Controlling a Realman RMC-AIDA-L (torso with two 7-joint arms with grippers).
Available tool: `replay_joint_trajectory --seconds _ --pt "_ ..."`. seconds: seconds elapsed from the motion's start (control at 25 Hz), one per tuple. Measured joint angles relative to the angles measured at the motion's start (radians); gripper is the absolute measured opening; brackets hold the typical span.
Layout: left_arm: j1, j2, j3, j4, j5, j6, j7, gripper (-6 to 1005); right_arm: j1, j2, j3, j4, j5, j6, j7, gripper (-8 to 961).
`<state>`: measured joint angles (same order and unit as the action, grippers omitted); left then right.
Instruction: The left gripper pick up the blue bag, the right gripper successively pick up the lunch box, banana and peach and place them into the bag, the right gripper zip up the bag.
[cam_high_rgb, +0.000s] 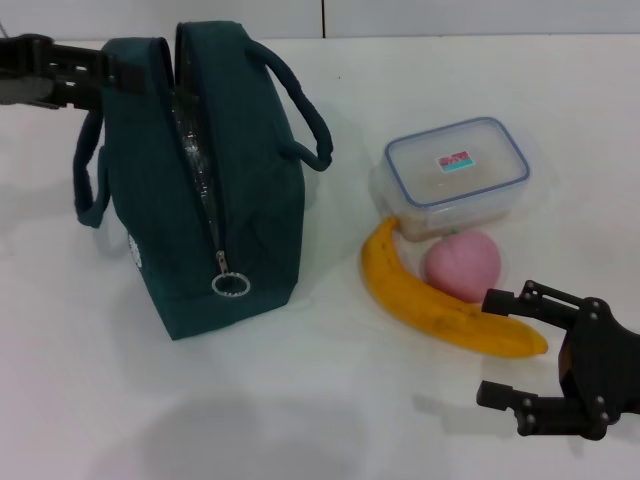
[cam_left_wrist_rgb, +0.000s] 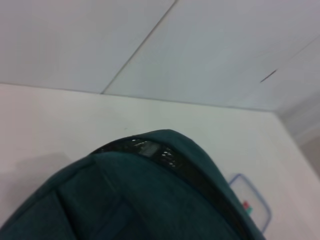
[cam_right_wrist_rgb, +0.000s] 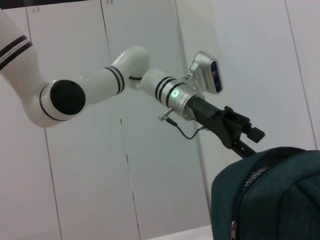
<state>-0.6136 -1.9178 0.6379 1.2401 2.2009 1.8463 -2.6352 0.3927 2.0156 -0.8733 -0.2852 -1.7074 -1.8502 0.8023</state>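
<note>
- On the bench (cam_high_rgb: 300, 420), the bag (cam_high_rgb: 200, 200) is standing upright with its zip open along the top, foil lining showing, ring pull (cam_high_rgb: 230, 285) hanging low on the near end.
- We are reaching the left hand (cam_high_rgb: 125, 75) to the bag's top far corner; it is open and not gripping the fabric.
- We are hovering the right hand (cam_high_rgb: 500, 345) near the bench, fingers spread wide and holding nothing, just beside the banana (cam_high_rgb: 440, 305) tip.
- Box (cam_high_rgb: 458, 165), peach (cam_high_rgb: 462, 264) and banana are all lying outside the bag, touching one another.
- We judge packing is not yet begun: next, the box, which calls for passing the banana and peach.
</note>
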Motion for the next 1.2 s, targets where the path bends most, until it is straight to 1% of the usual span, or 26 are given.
replay_joint_trajectory --seconds 0.12,0.24,0.4,0.56,0.72,0.84,1.04,1.2 --pt "-0.025 -0.010 0.003 0.009 0.055 -0.004 -0.008 874 0.000 0.000 0.000 0.000 0.000 0.000 0.000 847" --pt "-0.036 -0.015 0.003 0.012 0.090 -0.014 -0.012 875 -0.003 0.000 0.001 0.000 0.000 0.000 0.000 846" --pt "-0.037 -0.015 0.004 0.046 0.119 -0.020 -0.026 875 -0.007 0.000 0.002 0.000 0.000 0.000 0.000 844" --pt "-0.031 -0.011 0.004 0.084 0.128 -0.019 -0.040 875 -0.007 0.000 0.002 0.000 0.000 0.000 0.000 843" --pt "-0.031 -0.014 0.028 0.052 0.128 -0.017 -0.042 875 -0.008 0.000 0.000 0.000 0.000 -0.001 0.002 841" --pt "-0.035 -0.020 0.049 0.019 0.130 -0.024 -0.037 875 -0.008 0.000 -0.002 0.000 0.000 -0.001 0.002 840" --pt "-0.039 -0.026 0.067 0.012 0.154 -0.057 -0.036 874 -0.008 0.000 -0.003 0.000 0.000 -0.002 0.002 838" --pt "-0.039 -0.029 0.069 0.009 0.145 -0.057 -0.038 874 -0.009 0.000 0.001 0.010 0.000 -0.003 0.002 836"
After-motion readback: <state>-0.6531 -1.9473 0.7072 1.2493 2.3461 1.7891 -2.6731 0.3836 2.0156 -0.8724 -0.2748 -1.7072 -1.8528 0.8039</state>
